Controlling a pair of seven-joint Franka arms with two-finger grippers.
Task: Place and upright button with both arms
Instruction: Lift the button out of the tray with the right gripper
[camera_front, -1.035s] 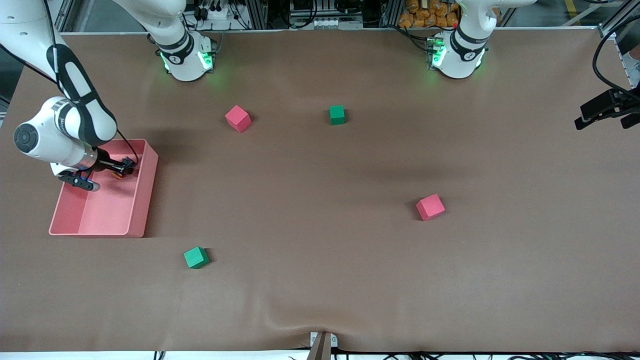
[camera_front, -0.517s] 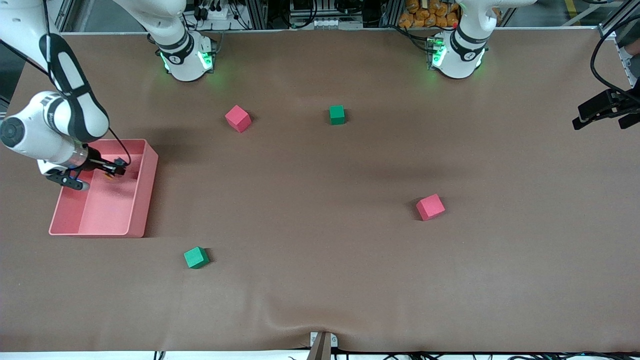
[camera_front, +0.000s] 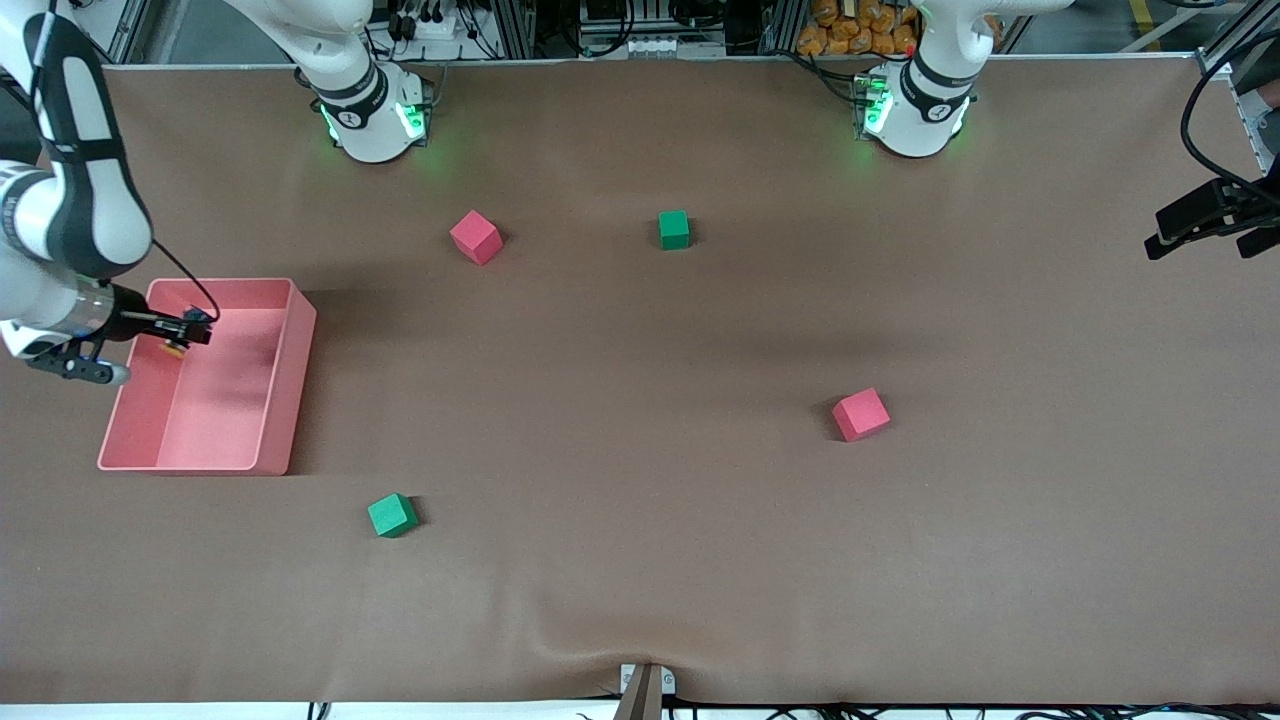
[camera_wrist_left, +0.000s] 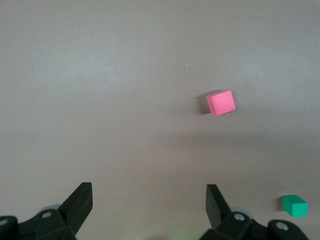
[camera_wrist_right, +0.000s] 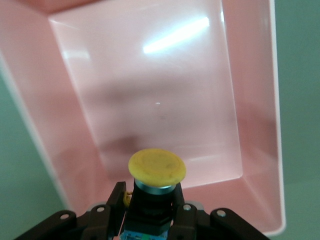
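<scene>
Button (camera_wrist_right: 156, 172) sits clamped in our right pincer (camera_front: 190, 332) over the pink bin (camera_front: 290, 400); next we lower it upright. Our left pincer (camera_wrist_left: 149, 200) waits wide above the tabletop (camera_front: 640, 500).

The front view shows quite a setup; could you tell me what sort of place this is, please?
Probably a robotics lab or test cell: two arm bases bolted along a brown table, framing and cabling at its edge, and practice props such as a pink bin and a green cube.

High front camera facing both bases, wrist cameras looking down, all sharing the table (camera_front: 640, 560)
</scene>
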